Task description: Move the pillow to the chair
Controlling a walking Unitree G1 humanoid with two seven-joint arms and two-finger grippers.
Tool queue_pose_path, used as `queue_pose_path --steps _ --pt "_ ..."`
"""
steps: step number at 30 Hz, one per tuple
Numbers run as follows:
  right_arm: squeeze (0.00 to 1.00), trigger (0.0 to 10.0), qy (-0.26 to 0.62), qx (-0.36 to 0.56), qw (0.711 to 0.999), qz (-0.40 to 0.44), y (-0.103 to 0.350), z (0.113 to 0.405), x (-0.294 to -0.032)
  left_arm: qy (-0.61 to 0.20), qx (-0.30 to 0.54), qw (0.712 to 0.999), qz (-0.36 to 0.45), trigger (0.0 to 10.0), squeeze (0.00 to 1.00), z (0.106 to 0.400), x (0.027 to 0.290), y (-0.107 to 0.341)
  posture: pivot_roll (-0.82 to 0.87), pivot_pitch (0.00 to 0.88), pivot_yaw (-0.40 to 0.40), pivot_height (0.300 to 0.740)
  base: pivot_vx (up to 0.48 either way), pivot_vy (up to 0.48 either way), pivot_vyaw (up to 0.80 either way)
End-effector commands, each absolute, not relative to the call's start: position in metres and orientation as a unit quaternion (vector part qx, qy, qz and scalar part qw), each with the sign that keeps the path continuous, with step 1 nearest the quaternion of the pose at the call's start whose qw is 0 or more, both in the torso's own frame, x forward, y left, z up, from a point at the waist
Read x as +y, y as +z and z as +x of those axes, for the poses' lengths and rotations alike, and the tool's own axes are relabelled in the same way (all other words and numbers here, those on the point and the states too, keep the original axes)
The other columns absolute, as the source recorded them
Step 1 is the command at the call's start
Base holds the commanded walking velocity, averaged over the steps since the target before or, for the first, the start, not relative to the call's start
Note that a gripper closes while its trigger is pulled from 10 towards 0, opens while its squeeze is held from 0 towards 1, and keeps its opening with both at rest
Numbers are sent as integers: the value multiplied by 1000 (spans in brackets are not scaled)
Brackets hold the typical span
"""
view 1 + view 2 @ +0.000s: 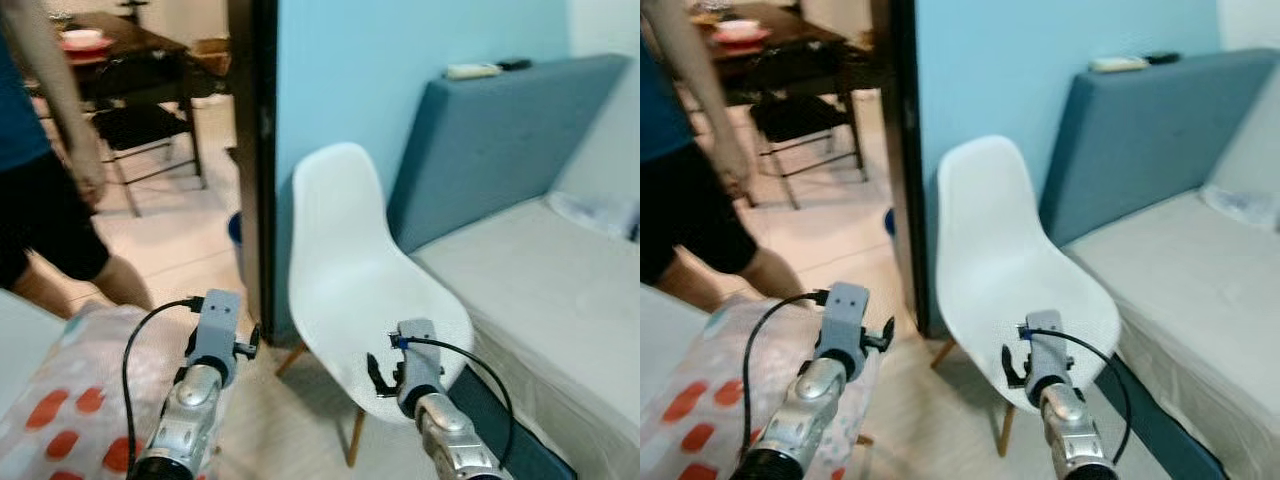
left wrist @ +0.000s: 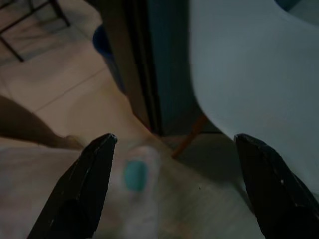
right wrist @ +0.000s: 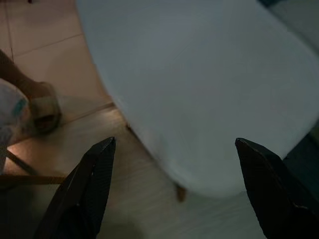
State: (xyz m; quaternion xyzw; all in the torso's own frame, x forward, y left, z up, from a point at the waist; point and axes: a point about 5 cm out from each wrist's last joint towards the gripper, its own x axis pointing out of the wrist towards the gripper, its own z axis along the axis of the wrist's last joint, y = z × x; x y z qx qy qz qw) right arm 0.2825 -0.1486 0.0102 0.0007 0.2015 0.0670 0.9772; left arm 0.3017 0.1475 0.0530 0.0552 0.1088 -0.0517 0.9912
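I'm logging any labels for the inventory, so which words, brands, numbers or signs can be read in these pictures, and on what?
None can be read.
The pillow bears only orange and teal spots, no letters.
The white chair is plain, with no mark showing.
The left gripper and the right gripper show no lettering on their black fingers.
The small things on the headboard are too blurred to tell.
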Motion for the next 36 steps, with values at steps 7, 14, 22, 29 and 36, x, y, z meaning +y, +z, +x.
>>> queue_pose_path --steps 7,14,22,29,36 --pt "0 10000 52 208 977 0 10 282 -156 -55 116 990 50 10000 0 301 146 50 -24 78 -19 740 0 0 -800" --pt "0 10000 53 214 975 -18 8 281 -157 -46 115 991 44 10000 0 300 149 51 -19 77 -28 740 0 0 -800" --pt "0 10000 64 219 973 -29 8 279 -154 -37 118 992 41 10000 0 298 153 49 -25 79 -33 740 0 0 -800" --pt "0 10000 74 218 973 -32 8 277 -154 -30 119 992 36 10000 0 297 153 47 -27 82 -45 740 0 0 -800" --pt "0 10000 76 213 974 -26 10 277 -153 -26 120 992 35 10000 0 295 154 47 -22 85 -51 740 0 0 -800"
